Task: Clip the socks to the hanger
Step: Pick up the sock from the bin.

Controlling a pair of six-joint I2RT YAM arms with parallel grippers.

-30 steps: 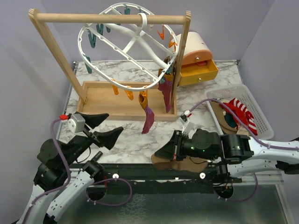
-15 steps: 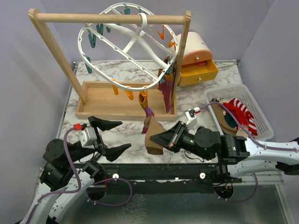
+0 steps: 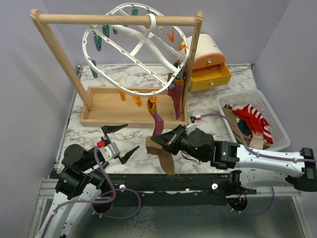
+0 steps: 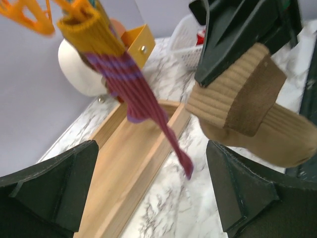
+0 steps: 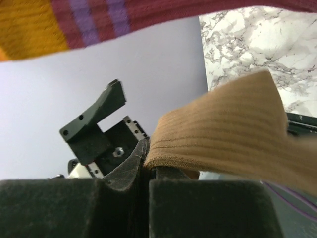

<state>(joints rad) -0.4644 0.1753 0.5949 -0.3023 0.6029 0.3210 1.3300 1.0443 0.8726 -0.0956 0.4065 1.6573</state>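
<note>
ribbed tan-brown sock, a soft knit with a darker brown patch, hangs over the marbled counter. the black right pincer is pressed together on 1 end of it. left pincer spread wide, holding nothing. white plastic oval hanger hooks over a wooden bar; 2 maroon socks, mustard-topped, dangle from it.

No readable text, labels, brand names, numbers or signs appear in any of the three views; every visible surface is unmarked.
</note>
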